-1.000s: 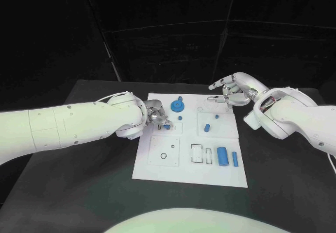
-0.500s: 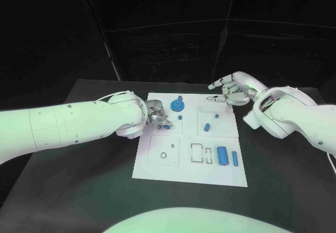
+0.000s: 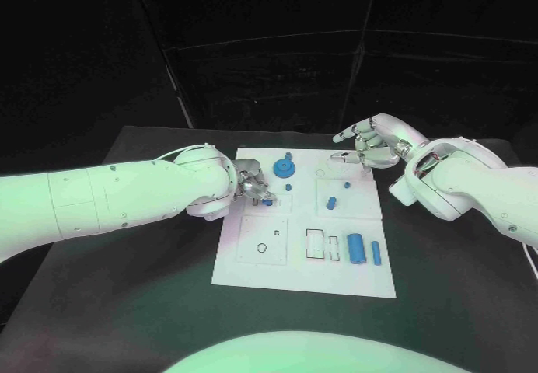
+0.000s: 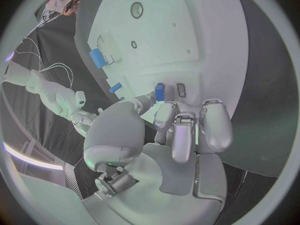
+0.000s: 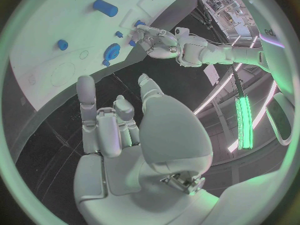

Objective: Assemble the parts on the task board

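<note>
Item: small blue part [image 4: 159, 91], pinched in our left hand [image 3: 251, 186] at a slot near the task board [image 3: 302, 272]'s left edge. We judge it light, rigid, slick; hold its upper end. Right hand [image 3: 370, 144]: empty, fingers loosely apart, above the board's far right corner.

The task board [image 3: 302, 268] lies in the middle of the tabletop [image 3: 146, 311] in front of me. My left hand [image 3: 253, 189] sits over the board's upper left part, at a small part [image 3: 268, 203]. My right hand [image 3: 370, 144] hangs above the board's upper right corner. A round part [image 3: 284, 168] stands near the top edge, between my hands. Two long parts [image 3: 357, 250] lie side by side at the board's lower right.
</note>
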`<action>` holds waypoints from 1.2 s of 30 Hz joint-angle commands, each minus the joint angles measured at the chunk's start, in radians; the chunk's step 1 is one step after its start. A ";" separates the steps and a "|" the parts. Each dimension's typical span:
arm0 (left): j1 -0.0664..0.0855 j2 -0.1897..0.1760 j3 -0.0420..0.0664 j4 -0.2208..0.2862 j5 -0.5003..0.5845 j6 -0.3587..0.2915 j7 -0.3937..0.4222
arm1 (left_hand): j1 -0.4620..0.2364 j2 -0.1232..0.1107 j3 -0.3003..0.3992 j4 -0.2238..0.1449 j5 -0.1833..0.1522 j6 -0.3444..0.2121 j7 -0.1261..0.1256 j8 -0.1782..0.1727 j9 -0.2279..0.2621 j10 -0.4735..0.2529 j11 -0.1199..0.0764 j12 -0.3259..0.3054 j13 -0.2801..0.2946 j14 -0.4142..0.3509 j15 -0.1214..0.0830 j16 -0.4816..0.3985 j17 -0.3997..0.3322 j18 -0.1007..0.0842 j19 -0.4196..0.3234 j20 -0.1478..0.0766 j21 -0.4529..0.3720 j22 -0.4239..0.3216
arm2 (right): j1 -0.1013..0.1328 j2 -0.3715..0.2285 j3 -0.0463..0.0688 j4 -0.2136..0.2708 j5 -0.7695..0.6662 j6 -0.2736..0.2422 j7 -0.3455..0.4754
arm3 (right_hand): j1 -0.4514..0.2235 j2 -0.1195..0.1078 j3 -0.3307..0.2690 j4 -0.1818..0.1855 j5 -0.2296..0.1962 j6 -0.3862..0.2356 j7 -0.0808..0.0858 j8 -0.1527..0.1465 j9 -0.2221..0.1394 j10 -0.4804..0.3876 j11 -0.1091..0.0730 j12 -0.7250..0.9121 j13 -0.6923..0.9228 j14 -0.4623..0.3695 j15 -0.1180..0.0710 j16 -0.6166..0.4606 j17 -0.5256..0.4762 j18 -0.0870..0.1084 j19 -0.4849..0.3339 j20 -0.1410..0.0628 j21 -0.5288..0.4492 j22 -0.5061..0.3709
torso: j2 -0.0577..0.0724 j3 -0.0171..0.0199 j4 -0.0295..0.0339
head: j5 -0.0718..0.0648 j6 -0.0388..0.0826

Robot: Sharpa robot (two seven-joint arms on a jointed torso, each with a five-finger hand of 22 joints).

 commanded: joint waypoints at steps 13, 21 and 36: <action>0.000 0.013 -0.001 -0.016 -0.005 0.040 -0.019 | -0.107 -0.029 0.041 -0.065 0.005 0.025 -0.019 0.023 0.013 0.015 -0.009 0.006 0.004 0.104 -0.013 0.006 0.263 -0.010 0.013 -0.006 0.009 0.013 | 0.002 -0.004 0.001 0.006 -0.003 0.005 0.008 | 0.001 0.007 -0.006 0.002 0.005 -0.003 -0.004 0.006 0.000 0.004 -0.005 0.002 -0.002 0.037 -0.001 -0.005 -0.003 0.011 0.002 -0.002 -0.007 -0.002 | 0.000 0.0004 -0.0005 | -0.003 0.000; 0.000 0.021 -0.001 -0.027 -0.005 0.043 -0.022 | -0.138 -0.016 -0.016 -0.028 0.004 0.031 -0.023 0.022 0.013 0.015 -0.012 0.007 0.004 0.104 -0.017 0.006 0.263 -0.011 0.017 -0.009 0.012 0.021 | 0.002 -0.004 0.001 0.006 -0.003 0.005 0.008 | 0.001 0.007 -0.006 0.002 0.005 -0.003 -0.004 0.006 0.000 0.004 -0.005 0.002 -0.002 0.037 -0.001 -0.005 -0.003 0.011 0.002 -0.002 -0.007 -0.002 | 0.000 -0.0001 -0.0008 | -0.004 0.001; 0.000 0.034 -0.001 -0.041 -0.005 0.047 -0.022 | -0.148 0.005 -0.049 -0.006 0.004 0.042 -0.028 0.023 0.014 0.019 -0.016 0.011 0.008 0.104 -0.019 0.006 0.263 -0.013 0.021 -0.012 0.017 0.030 | 0.002 -0.003 0.001 0.006 -0.003 0.006 0.006 | 0.000 0.007 -0.007 0.002 0.005 -0.002 -0.004 0.007 0.000 0.003 -0.005 0.001 -0.003 0.036 -0.001 -0.006 -0.004 0.011 0.001 -0.002 -0.008 -0.004 | 0.000 -0.0002 0.0001 | -0.007 -0.001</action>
